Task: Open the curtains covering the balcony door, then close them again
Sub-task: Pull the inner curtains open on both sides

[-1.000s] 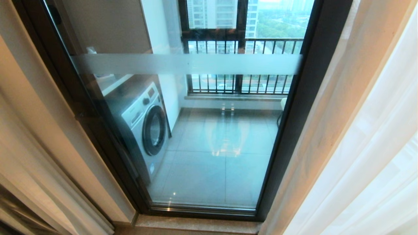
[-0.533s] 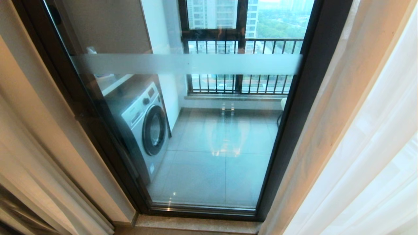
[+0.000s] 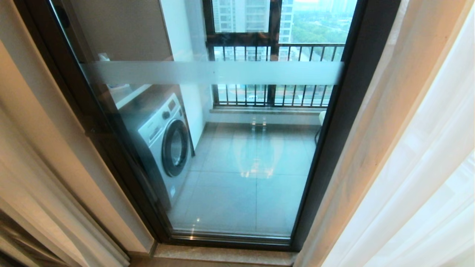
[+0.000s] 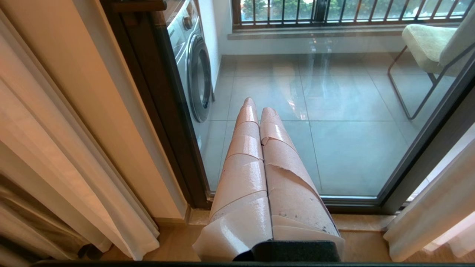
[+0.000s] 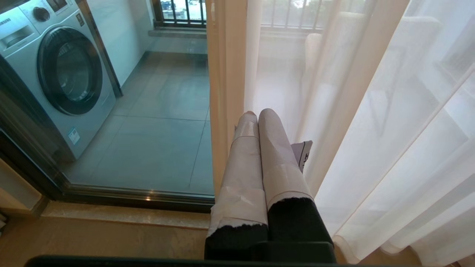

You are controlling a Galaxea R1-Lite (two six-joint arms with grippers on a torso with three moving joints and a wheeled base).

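Here curtains [image 3: 419, 178] hang vertical, drawn to both sides; balcony door [image 3: 345, 122] upright, uncovered; both grippers' fingers together, empty.

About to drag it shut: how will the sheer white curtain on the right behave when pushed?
Probably floppy: the sheer white curtain hangs in long soft folds, so it should bunch rather than slide as one piece. Likely light, being see-through. It may slip off the right claw, whose smooth taped fingers are shut on nothing.
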